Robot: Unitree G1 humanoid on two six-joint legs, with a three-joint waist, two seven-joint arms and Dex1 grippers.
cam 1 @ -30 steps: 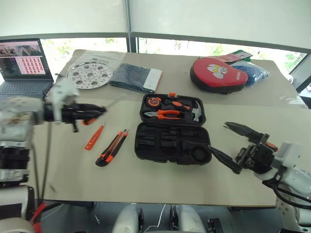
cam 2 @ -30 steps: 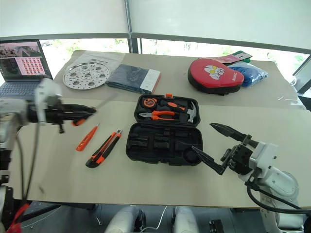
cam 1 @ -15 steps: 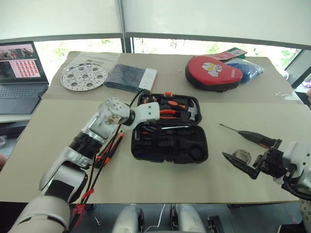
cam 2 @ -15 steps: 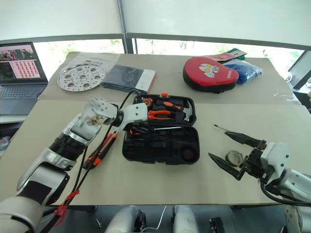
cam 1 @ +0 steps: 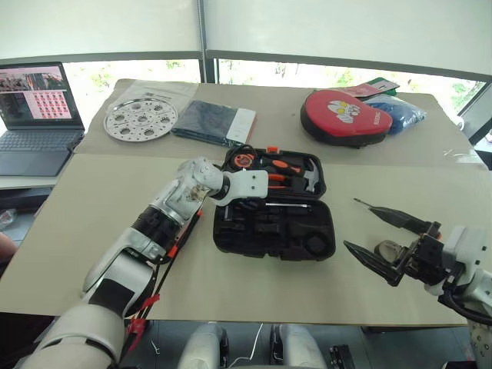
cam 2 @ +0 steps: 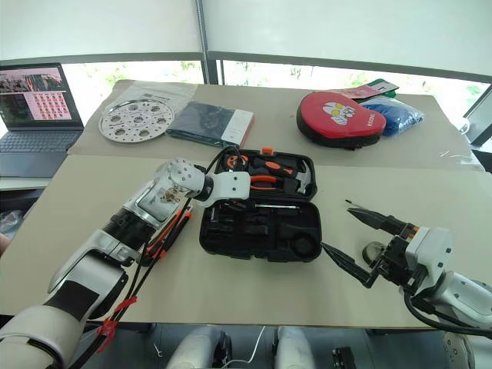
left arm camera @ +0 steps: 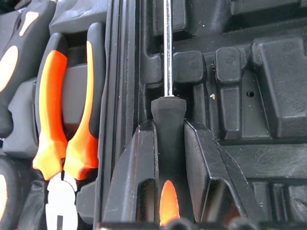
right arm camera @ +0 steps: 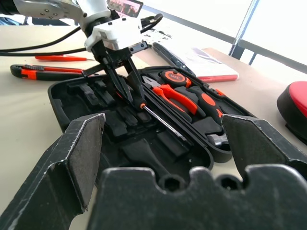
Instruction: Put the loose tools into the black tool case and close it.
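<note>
The black tool case (cam 1: 265,233) lies open at mid-table. My left gripper (left arm camera: 169,125) is shut on the black-and-orange handle of a long screwdriver (left arm camera: 167,52). Its shaft lies along a slot in the case's near half, beside the hinge. To the right of the case my right gripper (cam 1: 387,237) stands open just above the table, with a small tape ring (cam 1: 387,247) beneath it. A second screwdriver (cam 2: 355,206) lies partly behind the upper finger. The utility knife (right arm camera: 41,71) and the slim orange tester (right arm camera: 57,58) rest left of the case, under my left arm.
Orange-handled pliers (cam 1: 278,178), a hammer and a tape measure sit in the case's far half. Along the back are a laptop (cam 1: 34,108), a perforated metal disc (cam 1: 141,119), a dark folded packet (cam 1: 215,123), a red pouch (cam 1: 344,115) and a blue bag (cam 1: 400,111).
My left arm has swung from the table's left side across to the case, carrying the screwdriver down into it. The right gripper has stayed open in about the same place.
</note>
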